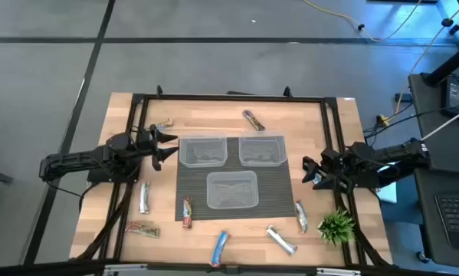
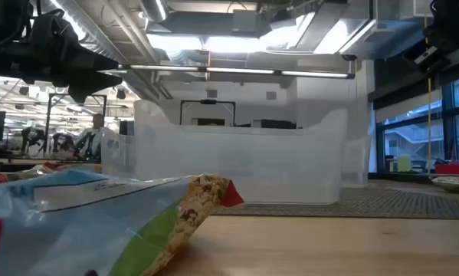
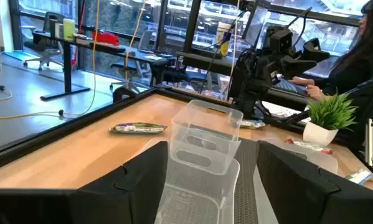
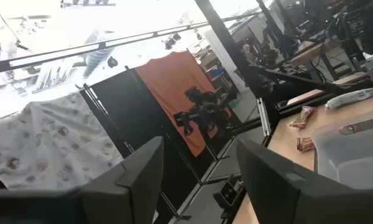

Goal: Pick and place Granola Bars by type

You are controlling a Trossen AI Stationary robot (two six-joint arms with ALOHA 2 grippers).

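Several foil-wrapped granola bars lie flat on the wooden table: a purple-silver one and a small one near the far edge. A silver, a red-brown, a green-red, a blue and two more silver ones lie nearer. My left gripper hovers open at the table's left, pointing at a clear tub. My right gripper hovers open at the table's right. Neither holds anything.
Three clear plastic tubs stand on a dark ribbed mat in the table's middle. A small green potted plant stands at the near right corner. A black frame runs round the table. A person sits beyond the right side.
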